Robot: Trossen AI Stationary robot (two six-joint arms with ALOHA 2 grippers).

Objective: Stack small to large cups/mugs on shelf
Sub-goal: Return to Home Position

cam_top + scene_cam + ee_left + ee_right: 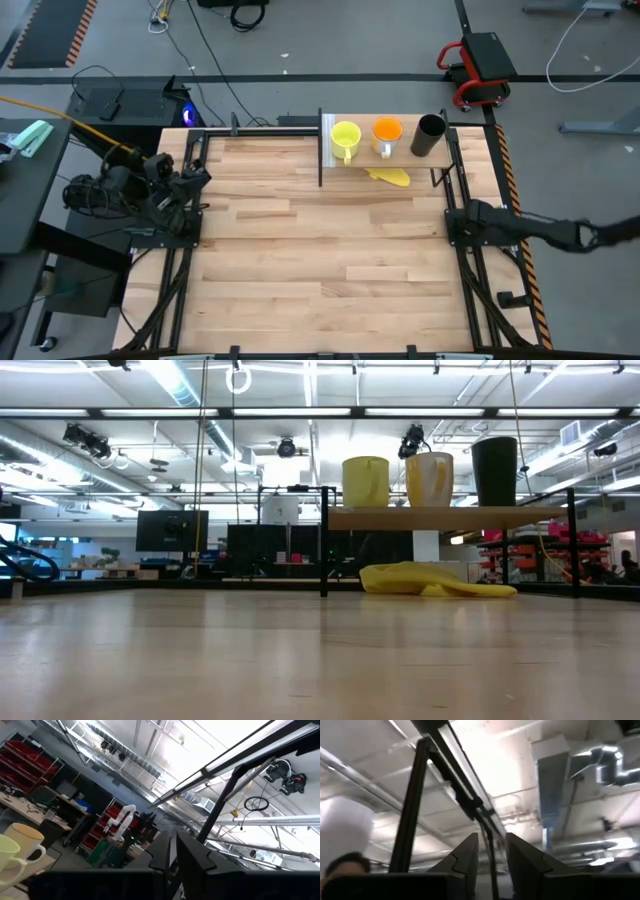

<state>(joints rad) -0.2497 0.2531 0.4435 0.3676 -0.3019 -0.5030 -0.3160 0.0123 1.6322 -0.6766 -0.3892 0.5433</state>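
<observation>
Fingers [200, 862] of the left gripper [172, 840], dark wedge shapes, sat pressed together and empty at the left edge of the plank tabletop [300, 250]; the right gripper [491, 842], well out beyond the right edge, stood slightly parted, empty. The narrow pale wooden shelf [440, 517] on thin black posts bore the small yellow handled mug [345, 137], orange white-handled mug [387, 130] and taller black cylindrical cup [430, 135], above a flat yellow lump [430, 580]
</observation>
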